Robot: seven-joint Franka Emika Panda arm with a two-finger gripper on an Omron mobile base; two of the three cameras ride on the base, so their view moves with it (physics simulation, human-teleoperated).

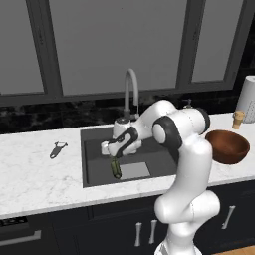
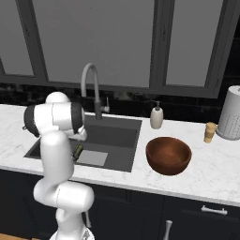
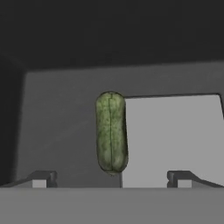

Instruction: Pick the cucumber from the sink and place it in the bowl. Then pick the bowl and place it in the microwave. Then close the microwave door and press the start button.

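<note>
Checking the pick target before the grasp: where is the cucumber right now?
The cucumber lies on the floor of the sink, at the left edge of the pale drain patch, just below the open gripper.

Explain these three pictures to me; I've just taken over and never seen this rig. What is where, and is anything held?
It is a white robot arm on a base. Two pictures come from cameras behind it, left and right; the third looks along its gripper. The gripper is open, its fingertips wide apart, above the cucumber, which lies in the sink beside the pale drain patch. Nothing is held yet. On the counter sit the bowl, a soap dispenser and a peeler.
</note>
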